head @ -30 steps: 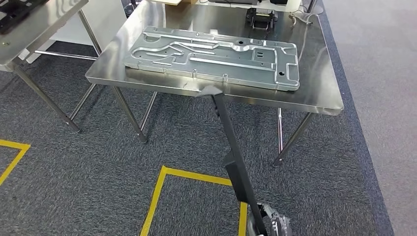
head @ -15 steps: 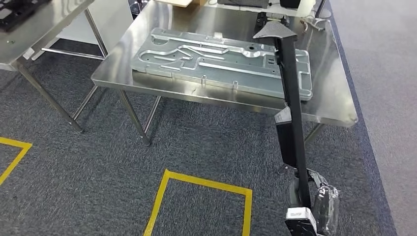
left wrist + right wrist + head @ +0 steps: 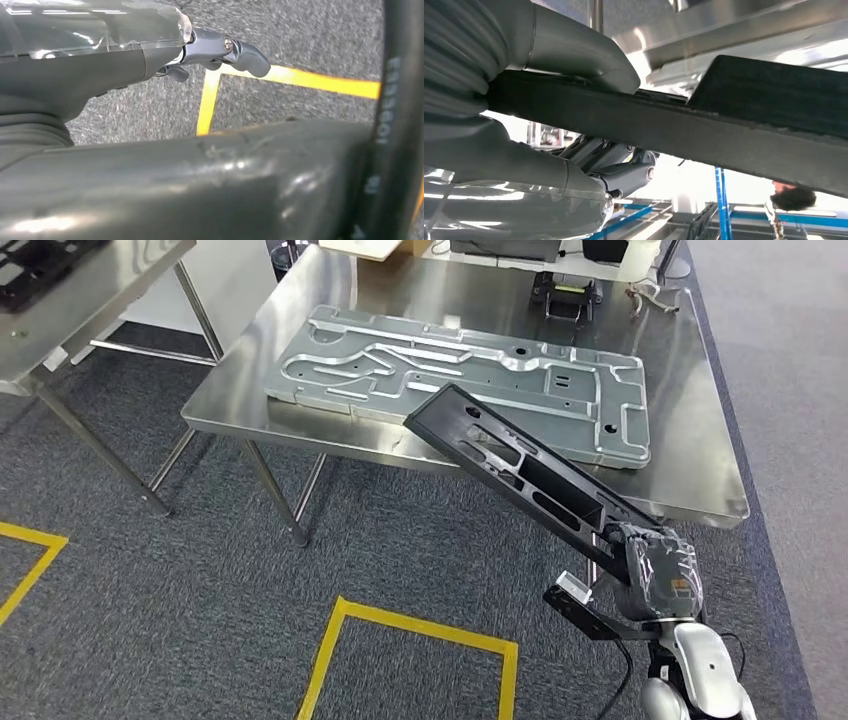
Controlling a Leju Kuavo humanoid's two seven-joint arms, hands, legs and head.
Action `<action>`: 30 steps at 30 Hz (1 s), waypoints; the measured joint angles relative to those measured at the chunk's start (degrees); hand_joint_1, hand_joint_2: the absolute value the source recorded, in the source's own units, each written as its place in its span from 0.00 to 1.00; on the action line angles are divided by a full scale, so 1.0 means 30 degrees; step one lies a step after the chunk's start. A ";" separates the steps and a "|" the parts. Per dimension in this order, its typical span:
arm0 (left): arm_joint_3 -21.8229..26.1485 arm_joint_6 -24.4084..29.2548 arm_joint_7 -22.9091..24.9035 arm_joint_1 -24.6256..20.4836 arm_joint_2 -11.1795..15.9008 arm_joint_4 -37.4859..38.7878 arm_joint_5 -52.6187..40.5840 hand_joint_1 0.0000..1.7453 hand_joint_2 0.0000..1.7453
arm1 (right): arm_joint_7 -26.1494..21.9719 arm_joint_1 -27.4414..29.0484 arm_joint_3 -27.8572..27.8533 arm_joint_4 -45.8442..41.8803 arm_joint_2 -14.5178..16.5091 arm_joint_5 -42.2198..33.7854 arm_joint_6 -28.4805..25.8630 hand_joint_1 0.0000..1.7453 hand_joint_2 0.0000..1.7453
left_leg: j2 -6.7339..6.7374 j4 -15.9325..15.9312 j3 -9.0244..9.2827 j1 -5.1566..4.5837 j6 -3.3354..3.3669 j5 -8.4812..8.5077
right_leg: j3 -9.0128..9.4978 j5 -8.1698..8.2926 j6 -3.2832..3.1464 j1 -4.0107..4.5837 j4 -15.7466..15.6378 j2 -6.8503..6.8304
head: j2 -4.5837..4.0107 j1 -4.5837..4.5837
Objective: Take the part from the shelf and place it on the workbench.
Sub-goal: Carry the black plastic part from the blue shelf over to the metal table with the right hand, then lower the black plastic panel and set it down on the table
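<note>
From the head view, your right hand (image 3: 658,575) grips the near end of the long black part (image 3: 520,468), which slants up and away so that its far end hangs over the front edge of the steel bench (image 3: 690,465), just in front of the large grey stamped panel (image 3: 470,370) lying there. To set it down well, you would carry the part further over the bench, level it, and lower it onto bare steel beside the stamped panel rather than across it; I judge the free strip near the front edge narrow, so keep the tip from riding up on the panel's rim. A small black fixture (image 3: 565,290) sits at the far side of the bench, well clear. Whether the part's far end touches the bench or floats above it cannot be told here. In the left wrist view, your left hand (image 3: 220,50) hangs over carpet with a yellow floor line (image 3: 300,80), its fingers loosely apart and holding nothing; a dark blurred mass covers much of the picture. In the right wrist view, the thumb (image 3: 574,50) presses one face of the part (image 3: 724,115) and the fingers (image 3: 619,170) clamp the other, but the fingertips are hidden behind it and the background is partly glare.
</note>
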 joint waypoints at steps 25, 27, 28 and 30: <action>-0.0233 -0.0299 0.0459 -0.0168 0.0289 0.0073 -0.0073 0.00 0.00 | -0.0200 -0.7789 0.7325 0.4592 -0.1013 0.5852 0.3709 1.00 1.00 | -0.0039 -0.0528 -0.0253 0.0010 0.0407 0.0550 | -0.1498 -0.1205 0.0854 -0.0282 0.1947 0.0004 | 0.0000 0.0005; -0.0268 -0.0306 0.0476 -0.0196 0.0284 0.0104 -0.0093 0.00 0.00 | -0.0247 -0.8389 0.8013 0.5064 -0.0979 0.5932 0.4037 1.00 1.00 | -0.0109 -0.0555 0.0085 -0.0014 0.0125 0.0014 | -0.1525 0.0915 0.0609 -0.0187 0.0589 -0.0035 | 0.0000 0.0001; -0.0298 -0.0308 0.0482 -0.0231 0.0284 0.0118 -0.0106 0.00 0.00 | -0.0236 -0.8684 0.8331 0.5256 -0.0934 0.5945 0.4133 1.00 1.00 | -0.0127 -0.0486 0.0271 -0.0032 -0.0013 -0.0119 | -0.1514 0.1223 0.0435 -0.0144 0.0374 -0.0028 | 0.0000 -0.0002; -0.0371 -0.0308 0.0476 -0.0318 0.0286 0.0127 -0.0126 0.00 0.00 | -0.0151 -0.9268 0.8844 0.5458 -0.0795 0.5920 0.4202 1.00 1.00 | -0.0094 -0.0152 0.0353 -0.0007 -0.0255 -0.0037 | -0.1146 0.0942 0.0056 -0.0141 0.0338 0.0007 | 0.0000 -0.0002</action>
